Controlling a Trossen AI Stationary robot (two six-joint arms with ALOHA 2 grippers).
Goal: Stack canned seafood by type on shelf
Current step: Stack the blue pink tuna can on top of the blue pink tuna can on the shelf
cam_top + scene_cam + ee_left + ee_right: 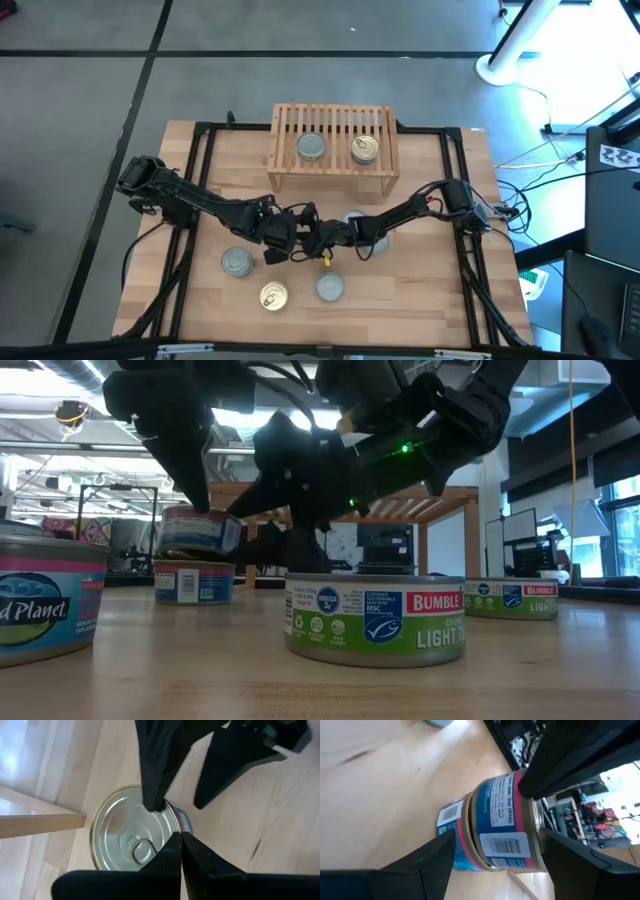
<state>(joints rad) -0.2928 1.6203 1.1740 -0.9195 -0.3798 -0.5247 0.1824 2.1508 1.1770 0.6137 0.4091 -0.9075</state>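
The shelf point(335, 120) at the back of the table point(430, 290) is carrying a silver-topped tin point(311, 147) and a gold-topped tin point(364, 150) side by side on its slats. In front of it I am reaching in with my right pincer point(492, 847), fingers standing wide on either side of two blue-and-pink tins, the upper tin point(195, 530) sitting slightly tilted over the lower tin point(193, 582); I cannot tell whether I am pressing on them. My left pincer point(181, 840) is hovering closed and empty just above the upper tin's silver lid, both arms are hiding that pair from above, and loose tins point(237, 262) are lying nearer the front edge.
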